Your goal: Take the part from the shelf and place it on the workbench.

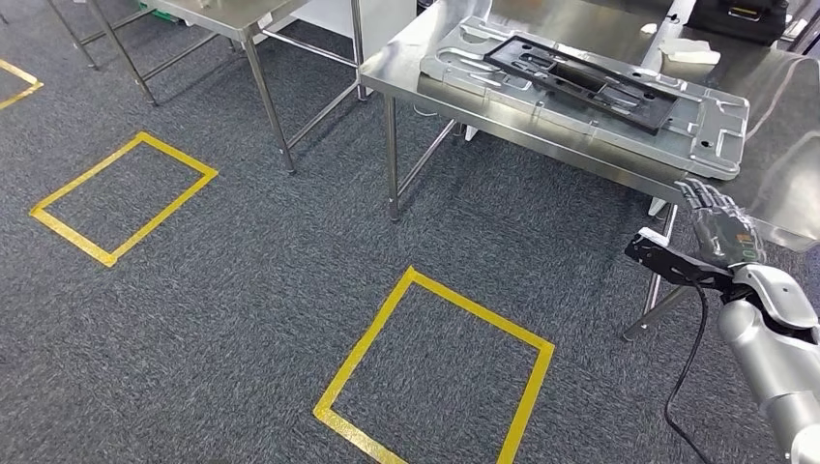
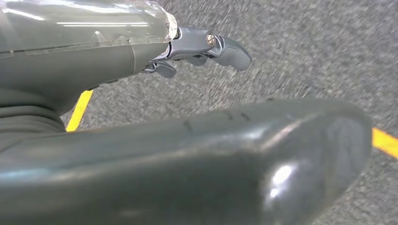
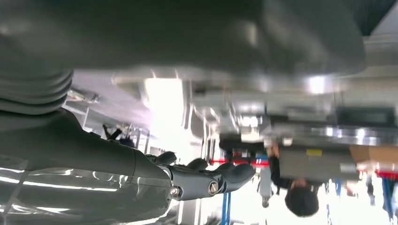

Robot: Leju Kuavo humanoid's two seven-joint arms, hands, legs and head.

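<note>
A flat silver metal part with a black frame on top lies on the steel workbench at the upper right. My right hand hovers just off the bench's near edge, below the part's right corner, fingers stretched out and holding nothing. In the right wrist view the right hand is empty too, with its fingers pointing out level toward the room. My left hand hangs over the grey carpet, with its fingers extended and its thumb apart, gripping nothing.
A second steel table stands at the upper left. Yellow tape squares mark the carpet. A white object and a dark case sit at the bench's far side. A person stands in the distance.
</note>
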